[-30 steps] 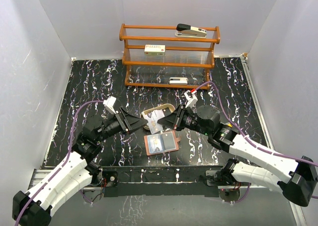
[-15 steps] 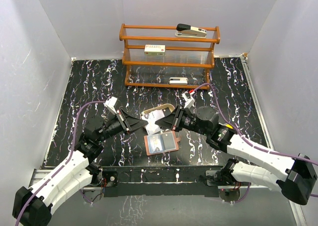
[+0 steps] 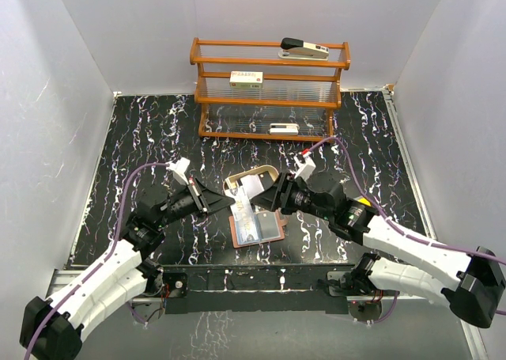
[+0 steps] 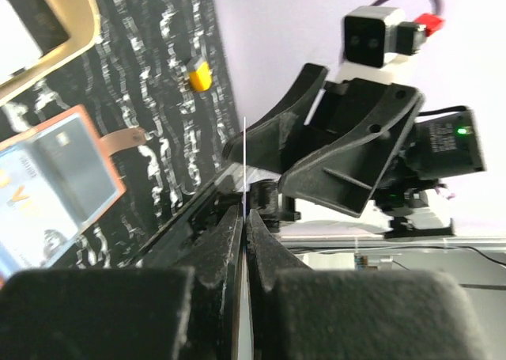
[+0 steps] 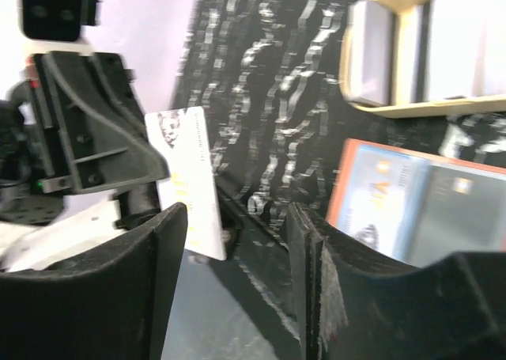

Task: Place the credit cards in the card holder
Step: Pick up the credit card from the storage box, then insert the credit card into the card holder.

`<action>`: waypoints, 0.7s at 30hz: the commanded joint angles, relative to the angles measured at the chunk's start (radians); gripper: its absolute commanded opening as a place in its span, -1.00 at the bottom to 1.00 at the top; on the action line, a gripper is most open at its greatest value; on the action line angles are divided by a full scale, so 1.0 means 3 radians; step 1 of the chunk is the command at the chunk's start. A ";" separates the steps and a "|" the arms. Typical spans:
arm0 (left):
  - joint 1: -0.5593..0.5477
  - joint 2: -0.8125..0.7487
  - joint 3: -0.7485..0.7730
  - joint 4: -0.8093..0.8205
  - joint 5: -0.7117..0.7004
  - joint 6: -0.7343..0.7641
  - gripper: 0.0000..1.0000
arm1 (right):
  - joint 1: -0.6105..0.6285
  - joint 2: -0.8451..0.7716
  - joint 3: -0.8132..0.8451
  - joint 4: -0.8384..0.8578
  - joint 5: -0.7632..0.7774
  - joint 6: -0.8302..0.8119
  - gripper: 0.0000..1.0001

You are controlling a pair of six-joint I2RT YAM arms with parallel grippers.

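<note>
The step in hand, as I judge it, is sliding one card into a pocket. My left pincer (image 4: pixel 245 211) is pressed together on a thin white plastic credit card with yellow print (image 5: pixel 192 187). It pinches the card by one long edge, so most of it stands free beyond the fingertips. From my left wrist I see it only edge-on, as a fine pale line. The card hangs tilted over the left edge of the small reddish-brown leather card holder (image 3: pixel 258 229). The holder lies open and flat on the black marbled table (image 3: pixel 142 138), bluish-grey pockets up. It sits just on the near side of the tan oval tray (image 3: pixel 269 170), which has more white cards (image 3: pixel 251 186) in it.

To do this well I should bring the free edge low, nearly flat and square to the pocket's mouth. Then I should push along the pocket rather than down — a thin card is likely to bend or skid at a steep angle, and a light holder may slide away.

My right pincer (image 5: pixel 237 217) is spread wide and holds nothing. It hovers by the holder's far edge, near the tray — whether a fingertip touches the leather I cannot tell. I judge its best use is to press on the holder and pin it while the card goes in.
</note>
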 commanded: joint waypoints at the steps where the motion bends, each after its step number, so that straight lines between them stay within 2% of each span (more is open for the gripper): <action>1: -0.0010 0.0087 0.0169 -0.0580 -0.0014 0.0414 -1.00 | 0.0006 0.0058 0.0231 -0.0603 0.0474 -0.0566 0.08; 5: -0.0010 0.0305 0.0237 -0.0948 -0.0058 0.0627 -1.00 | 0.0005 0.0352 0.0413 -0.1086 0.0787 -0.0927 0.14; 8: -0.0007 0.0505 0.0221 -0.0994 -0.0024 0.0700 -1.00 | 0.0002 0.0557 0.0495 -0.1274 0.1003 -0.1102 0.18; 15: -0.0007 0.0729 0.0112 -0.0946 0.0027 0.0683 -1.00 | -0.0053 0.0947 0.0528 -0.1375 0.1128 -0.1306 0.27; 21: -0.0004 0.0746 0.0132 -0.1058 -0.0051 0.0725 -1.00 | -0.0110 0.1140 0.0411 -0.1187 0.1022 -0.1384 0.20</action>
